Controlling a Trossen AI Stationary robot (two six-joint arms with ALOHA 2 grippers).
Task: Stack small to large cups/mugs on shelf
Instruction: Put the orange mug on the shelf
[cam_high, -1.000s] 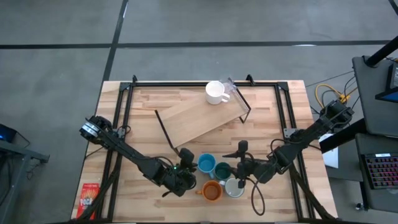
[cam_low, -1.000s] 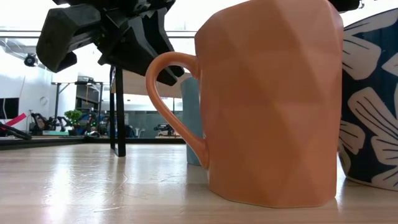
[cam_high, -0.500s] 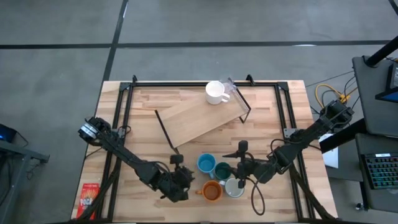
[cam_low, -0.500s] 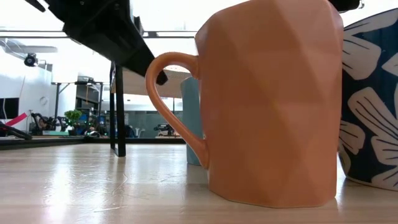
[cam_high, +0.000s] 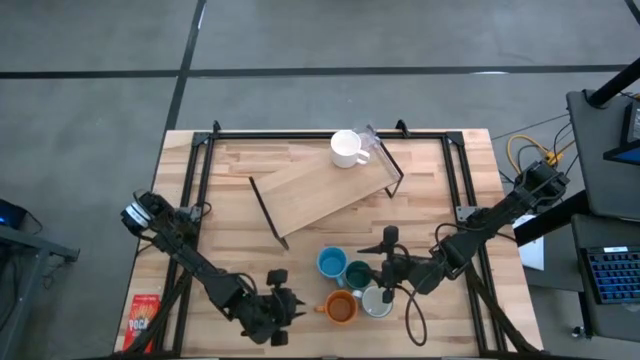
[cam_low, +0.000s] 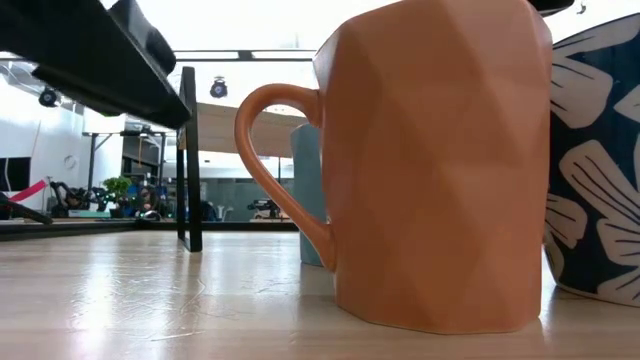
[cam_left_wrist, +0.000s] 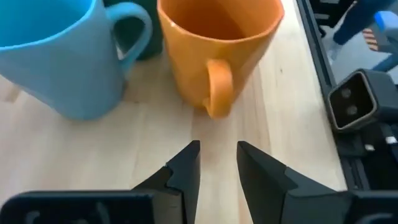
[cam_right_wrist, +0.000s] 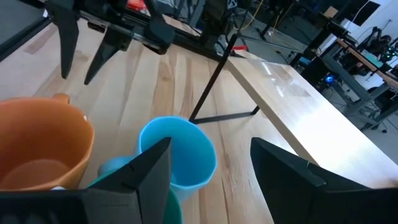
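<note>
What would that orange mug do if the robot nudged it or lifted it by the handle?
The orange mug looks like glazed ceramic with a wide flat base, so a gentle push would probably slide it on the wooden table rather than tip it. Its handle is a small smooth loop; thin fingers may slip there. It stands close to the blue mug, so it could bump that.

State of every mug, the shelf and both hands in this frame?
White mug: upright on the shelf.
Shelf: holds one mug.
Light blue mug: upright on table.
Teal mug: upright on table.
Orange mug: upright on table.
Grey-white mug: upright on table.
Left hand: narrowly parted, empty.
Right hand: open, over mugs.
</note>
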